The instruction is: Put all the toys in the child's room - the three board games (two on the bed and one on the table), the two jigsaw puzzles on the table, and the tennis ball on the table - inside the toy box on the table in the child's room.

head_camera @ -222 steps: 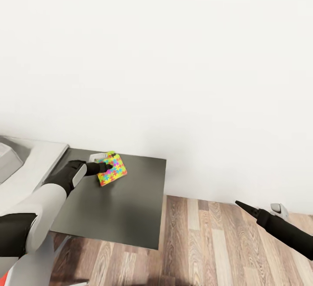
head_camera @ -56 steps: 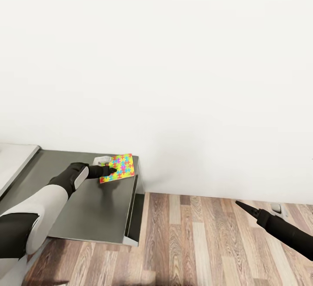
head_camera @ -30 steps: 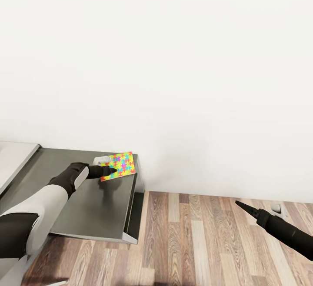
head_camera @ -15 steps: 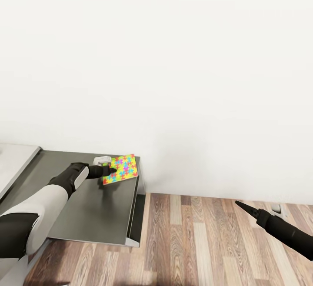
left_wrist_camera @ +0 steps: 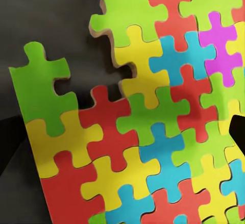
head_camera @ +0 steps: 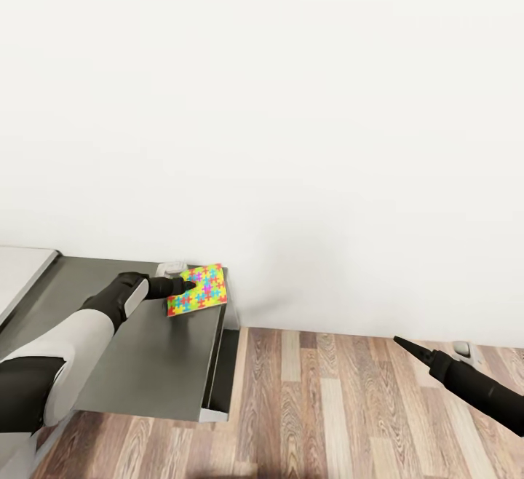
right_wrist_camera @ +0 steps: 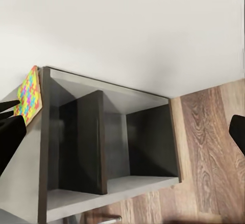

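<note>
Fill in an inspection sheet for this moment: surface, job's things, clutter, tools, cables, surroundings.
Surface: dark grey table top, bare where it shows; open shelf compartments beneath it in the right wrist view.
Job's things: jigsaw puzzle, multicoloured, held above the table's far right corner; some edge pieces missing in the left wrist view.
Clutter: small white object behind the puzzle, too unclear to name.
Tools: left tool's fingers wide apart at the puzzle; right tool out over the floor, holding nothing, jaw state unclear.
Cables: nothing seen.
Surroundings: white wall, wood plank floor.
</note>
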### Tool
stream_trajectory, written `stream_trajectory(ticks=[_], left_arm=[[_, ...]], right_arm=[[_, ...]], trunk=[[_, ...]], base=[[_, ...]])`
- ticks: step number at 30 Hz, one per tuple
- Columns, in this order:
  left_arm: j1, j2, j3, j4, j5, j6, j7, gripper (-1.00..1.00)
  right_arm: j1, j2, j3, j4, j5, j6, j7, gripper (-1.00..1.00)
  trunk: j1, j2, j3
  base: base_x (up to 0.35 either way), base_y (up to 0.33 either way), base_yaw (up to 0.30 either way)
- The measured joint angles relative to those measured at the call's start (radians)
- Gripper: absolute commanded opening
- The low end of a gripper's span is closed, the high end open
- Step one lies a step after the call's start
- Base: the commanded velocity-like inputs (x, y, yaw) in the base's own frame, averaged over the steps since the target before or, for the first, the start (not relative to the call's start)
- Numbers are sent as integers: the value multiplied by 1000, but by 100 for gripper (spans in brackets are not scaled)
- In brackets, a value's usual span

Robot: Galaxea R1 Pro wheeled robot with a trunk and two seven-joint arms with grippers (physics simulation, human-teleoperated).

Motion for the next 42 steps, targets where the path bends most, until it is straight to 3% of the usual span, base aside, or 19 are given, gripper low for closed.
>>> stream_trajectory(ticks=[33, 42], left_arm=[[0, 1, 0, 0, 0, 0, 0, 100], [0, 21, 9, -24, 4, 2, -5, 100]], right_arm=[[0, 0, 0, 0, -1, -1, 0, 100], [0, 0, 8, 0, 2, -56, -8, 100]], trunk=[[0, 0, 0], [0, 0, 0]], base=[[0, -61, 0], [0, 0, 0]])
